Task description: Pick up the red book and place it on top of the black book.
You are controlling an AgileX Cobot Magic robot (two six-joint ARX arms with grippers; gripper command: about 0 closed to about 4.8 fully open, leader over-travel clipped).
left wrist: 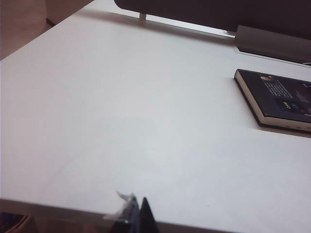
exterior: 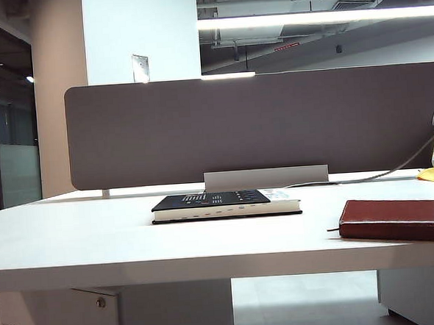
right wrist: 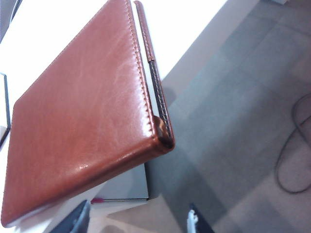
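Little of the robot shows. The left claw appears as dark, pointed black fingertips with a scrap of pale translucent tape. The right claw shows two dark grey-black fingers, one bearing a small white patch.

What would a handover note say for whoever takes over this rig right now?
Left end effector: at the table's near edge, away from both books, holding nothing; shut.
Right end effector: fingers apart, empty, near the red book's overhanging corner.
Red book: flat at the front table edge, on the right, part of it over the edge.
Black book: flat mid-table, nothing on it.
Done: nothing yet.
Left: grasp the red book, lift it, set it on the black book.
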